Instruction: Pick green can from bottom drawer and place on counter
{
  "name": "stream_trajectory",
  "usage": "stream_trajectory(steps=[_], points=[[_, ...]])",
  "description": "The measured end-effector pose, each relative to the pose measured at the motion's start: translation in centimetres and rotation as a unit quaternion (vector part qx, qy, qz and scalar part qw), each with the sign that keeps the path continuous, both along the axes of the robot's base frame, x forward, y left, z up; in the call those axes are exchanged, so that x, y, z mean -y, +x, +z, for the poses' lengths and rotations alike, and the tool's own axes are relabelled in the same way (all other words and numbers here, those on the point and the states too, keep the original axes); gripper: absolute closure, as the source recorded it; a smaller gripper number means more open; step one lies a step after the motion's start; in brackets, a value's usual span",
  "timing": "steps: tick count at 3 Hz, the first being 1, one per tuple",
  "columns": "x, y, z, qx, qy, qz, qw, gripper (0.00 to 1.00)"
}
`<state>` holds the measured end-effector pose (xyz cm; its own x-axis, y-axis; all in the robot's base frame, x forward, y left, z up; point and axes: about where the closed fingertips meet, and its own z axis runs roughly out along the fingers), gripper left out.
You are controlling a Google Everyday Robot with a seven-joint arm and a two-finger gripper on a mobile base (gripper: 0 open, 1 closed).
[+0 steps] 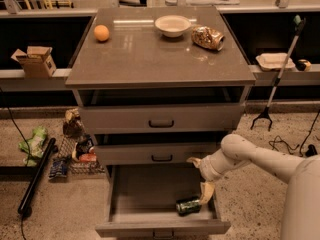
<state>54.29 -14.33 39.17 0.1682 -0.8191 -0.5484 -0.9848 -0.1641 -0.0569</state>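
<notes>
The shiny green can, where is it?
The green can lies sideways in the open bottom grey drawer, front right, with the gripper just above it.

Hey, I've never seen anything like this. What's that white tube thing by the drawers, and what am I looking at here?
That white tube is a robot's arm, reaching in from the right. Its gripper, a two-finger claw, is open over the pulled-out bottom drawer, close by a green can lying on its side. Nothing is held. The single picture looks down at the drawer cabinet from the front. On the counter sit an orange, a white bowl and a dented gold-brown can.
</notes>
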Motion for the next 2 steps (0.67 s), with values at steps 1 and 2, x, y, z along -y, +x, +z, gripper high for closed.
stream_trajectory(steps=[1,2], points=[[0.4,0.8,-3.4,0.003,-0.013,0.003,0.9999,0.0],[0.3,1.9,-7.5,0.008,-0.018,0.015,0.9997,0.0]])
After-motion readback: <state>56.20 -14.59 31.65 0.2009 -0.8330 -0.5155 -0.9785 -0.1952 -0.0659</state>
